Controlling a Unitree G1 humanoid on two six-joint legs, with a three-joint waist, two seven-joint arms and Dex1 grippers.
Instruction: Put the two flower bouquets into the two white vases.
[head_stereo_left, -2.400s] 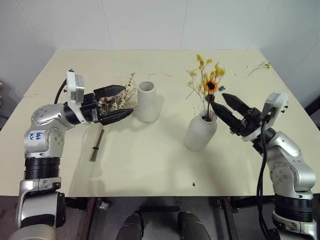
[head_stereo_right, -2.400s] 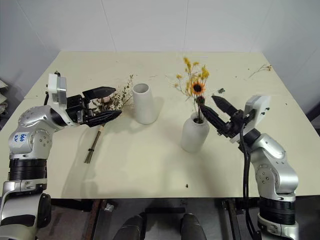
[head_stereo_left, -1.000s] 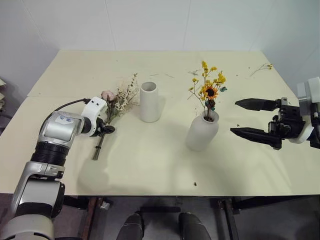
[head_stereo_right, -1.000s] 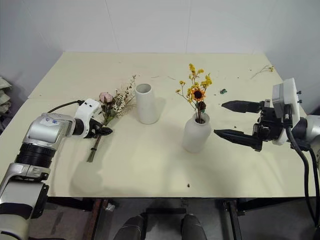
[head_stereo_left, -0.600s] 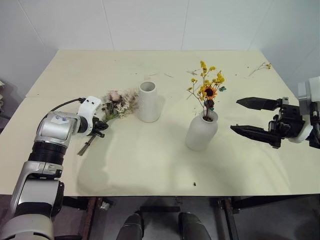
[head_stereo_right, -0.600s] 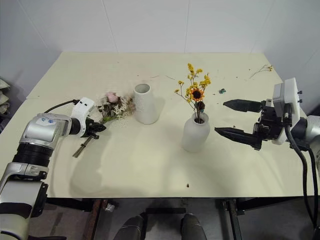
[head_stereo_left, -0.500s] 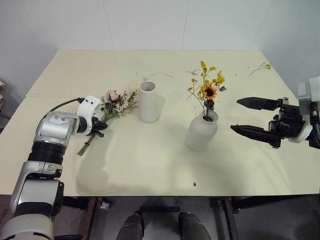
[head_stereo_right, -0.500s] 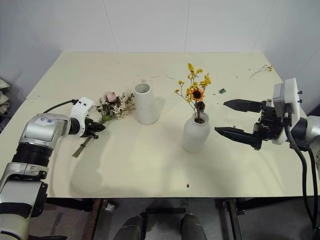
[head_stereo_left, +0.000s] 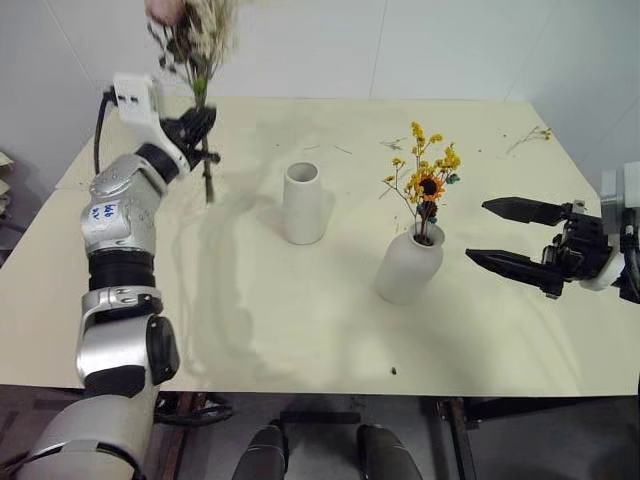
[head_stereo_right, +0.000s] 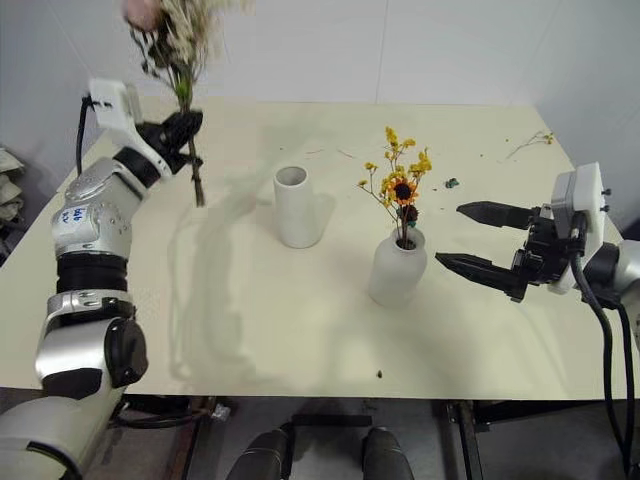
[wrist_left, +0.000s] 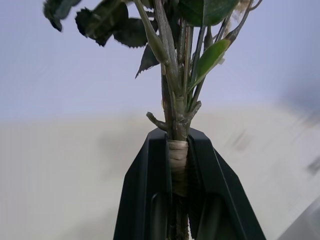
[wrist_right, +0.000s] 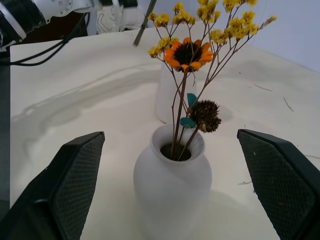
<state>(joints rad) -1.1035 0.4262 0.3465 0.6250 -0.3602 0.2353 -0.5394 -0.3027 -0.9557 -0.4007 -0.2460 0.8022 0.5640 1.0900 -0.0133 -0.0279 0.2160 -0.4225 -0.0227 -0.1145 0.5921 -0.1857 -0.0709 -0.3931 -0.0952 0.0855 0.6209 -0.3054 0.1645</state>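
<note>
My left gripper (head_stereo_left: 199, 128) is raised high over the table's far left, shut on the wrapped stems of the rose bouquet (head_stereo_left: 192, 30), which stands upright with its stem ends hanging below. In the left wrist view both fingers (wrist_left: 150, 180) clamp the taped stems (wrist_left: 176, 157). The cylinder vase (head_stereo_left: 303, 203) stands empty to the right of that hand. The yellow bouquet with its sunflower (head_stereo_left: 425, 180) sits in the rounded vase (head_stereo_left: 408, 265). My right gripper (head_stereo_left: 498, 234) hangs open and empty to the right of that vase, fingers (wrist_right: 60, 185) wide apart.
Loose dried twigs (head_stereo_left: 527, 136) lie near the table's far right corner. A small dark crumb (head_stereo_left: 393, 371) rests near the front edge. The cream table (head_stereo_left: 270, 320) has free room in front of both vases.
My left gripper has closed on the rose bouquet's stems and lifted it off the table, swinging it upright high above the far left. The right gripper has moved right, away from the rounded vase, and opened wider.
</note>
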